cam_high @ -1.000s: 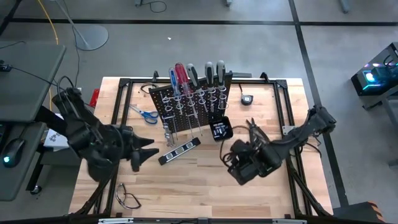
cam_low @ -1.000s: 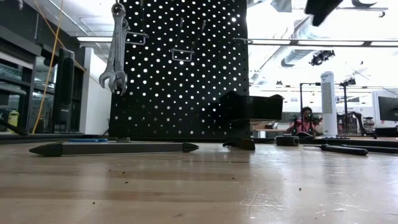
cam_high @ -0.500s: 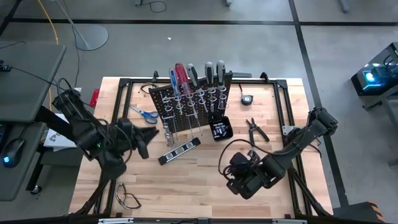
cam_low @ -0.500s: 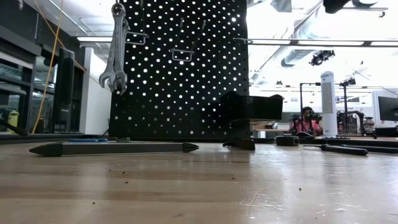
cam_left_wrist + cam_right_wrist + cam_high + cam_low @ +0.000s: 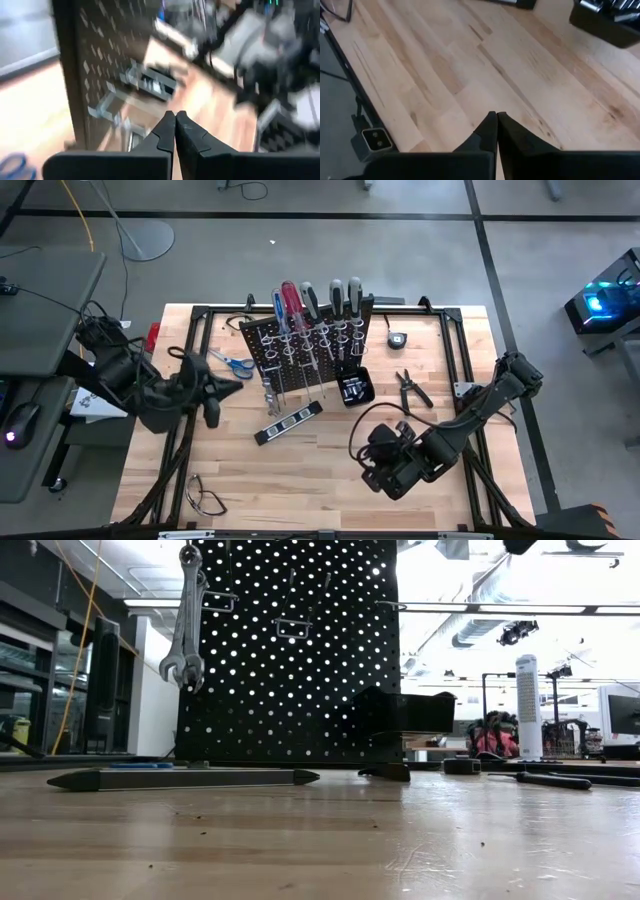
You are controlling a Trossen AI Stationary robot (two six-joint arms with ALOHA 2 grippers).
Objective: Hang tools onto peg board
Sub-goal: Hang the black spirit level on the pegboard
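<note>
While the left gripper is hovering clenched at the peg board's nine o'clock, the right gripper is hanging clenched and empty at five.

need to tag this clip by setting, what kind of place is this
Probably a robotics lab or workshop. A wooden table carries an upright black peg board with wrenches hanging on it, grey concrete floor surrounds it, and the low view shows a large open room with ceiling ducts and monitors behind.

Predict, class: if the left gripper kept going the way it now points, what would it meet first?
Probably the peg board: the left gripper, jaws shut and empty, points toward its edge; depth is unclear.
</note>
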